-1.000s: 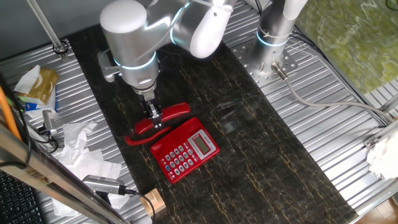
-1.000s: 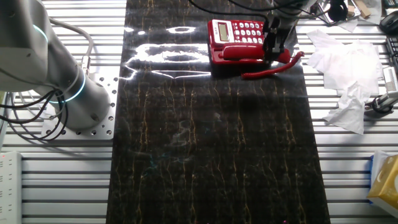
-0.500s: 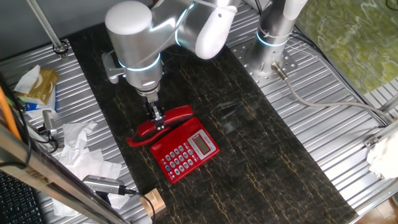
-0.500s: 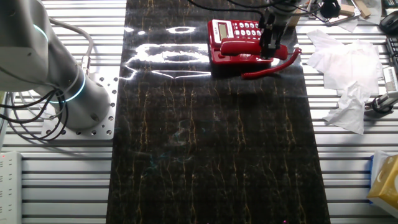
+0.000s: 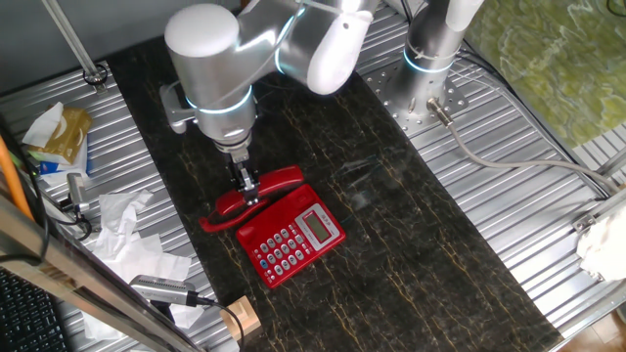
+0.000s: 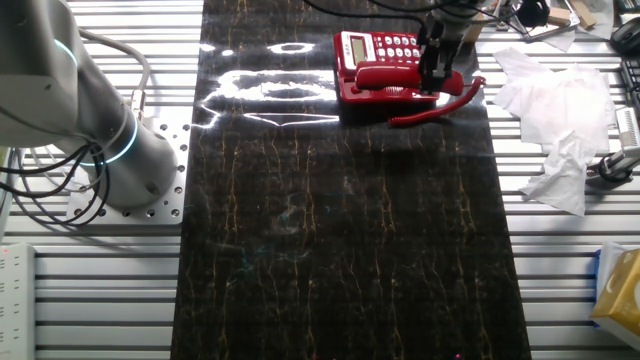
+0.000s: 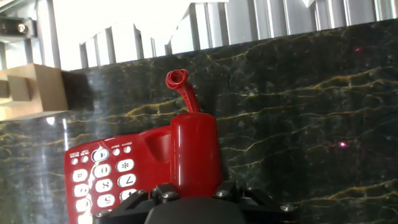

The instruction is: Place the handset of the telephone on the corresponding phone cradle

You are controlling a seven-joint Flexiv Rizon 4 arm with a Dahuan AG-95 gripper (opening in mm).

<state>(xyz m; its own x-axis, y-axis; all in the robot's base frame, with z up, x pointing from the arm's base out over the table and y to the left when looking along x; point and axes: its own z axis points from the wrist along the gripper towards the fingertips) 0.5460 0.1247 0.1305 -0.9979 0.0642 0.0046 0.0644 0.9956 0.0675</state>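
The glossy red handset (image 5: 279, 180) is held in the air along the far edge of the red telephone (image 5: 293, 240), with the phone cradle in view beside it. My gripper (image 5: 247, 186) is shut on the handset near its middle. In the other fixed view the handset (image 6: 385, 76) is held above the telephone (image 6: 375, 52) with my gripper (image 6: 438, 72) clamped near its right end, and the red cord (image 6: 440, 108) trails in front. In the hand view the handset (image 7: 196, 152) runs up between my fingers (image 7: 160, 194), beside the keypad (image 7: 102, 177).
Crumpled white paper (image 5: 127, 235) and a wooden block (image 5: 240, 318) lie left of the dark mat (image 5: 391, 244). A second arm's base (image 5: 430, 59) stands at the back right. In the other fixed view, paper (image 6: 560, 130) lies right of the phone.
A second ago the handset was already in my gripper, in almost the same place; it has barely moved. Nothing has moved in the last half second.
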